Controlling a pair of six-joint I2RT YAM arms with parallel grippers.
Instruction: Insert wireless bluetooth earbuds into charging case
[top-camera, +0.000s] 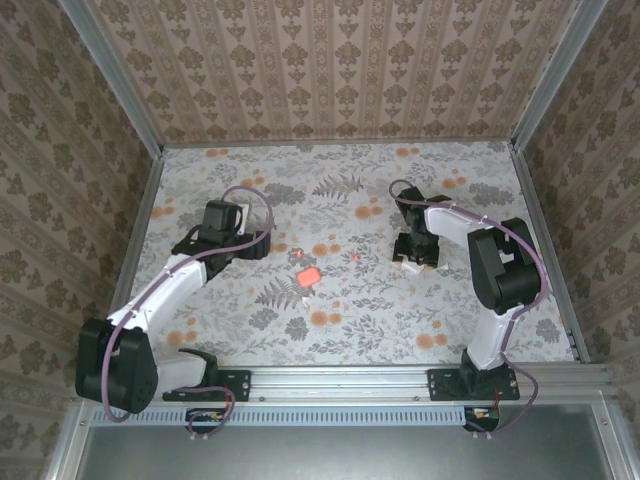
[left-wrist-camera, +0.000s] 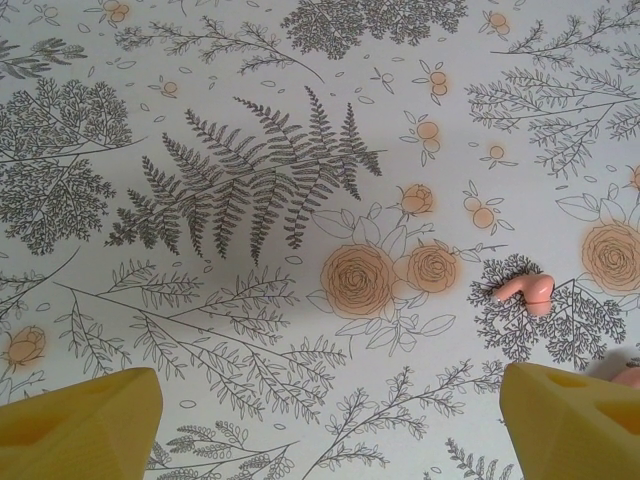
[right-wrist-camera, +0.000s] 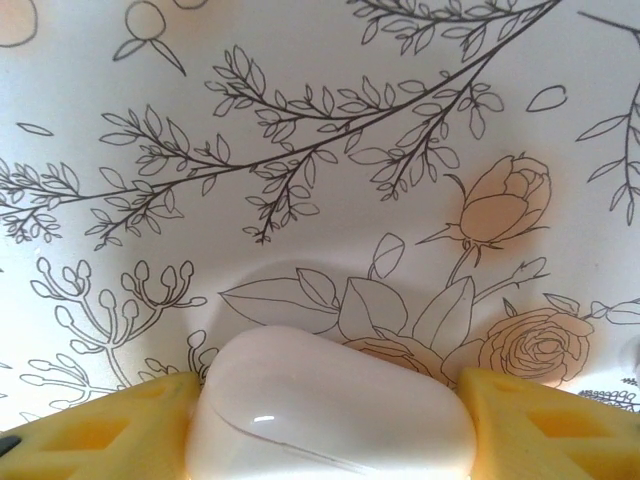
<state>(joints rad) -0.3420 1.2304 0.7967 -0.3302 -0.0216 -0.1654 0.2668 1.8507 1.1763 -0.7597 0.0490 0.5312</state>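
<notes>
The coral charging case (top-camera: 309, 275) lies mid-table between the two arms, with neither gripper on it. One tiny red earbud (top-camera: 283, 250) rests just right of my left gripper (top-camera: 222, 250), and a second earbud (top-camera: 357, 256) sits further right. In the left wrist view an earbud (left-wrist-camera: 525, 290) lies on the floral surface up and to the right of my open left gripper (left-wrist-camera: 330, 385), which has nothing between its fingers. My right gripper (right-wrist-camera: 330, 400) has both yellow fingers against a white pebble-like object (right-wrist-camera: 330, 390); from above, my right gripper (top-camera: 413, 262) stands right of the case.
The floor is a floral print with dull orange flowers (left-wrist-camera: 358, 280) that resemble the earbuds in colour. Patterned walls enclose the table on three sides. A pinkish sliver (left-wrist-camera: 628, 377) peeks from behind the left gripper's right finger; what it is I cannot tell.
</notes>
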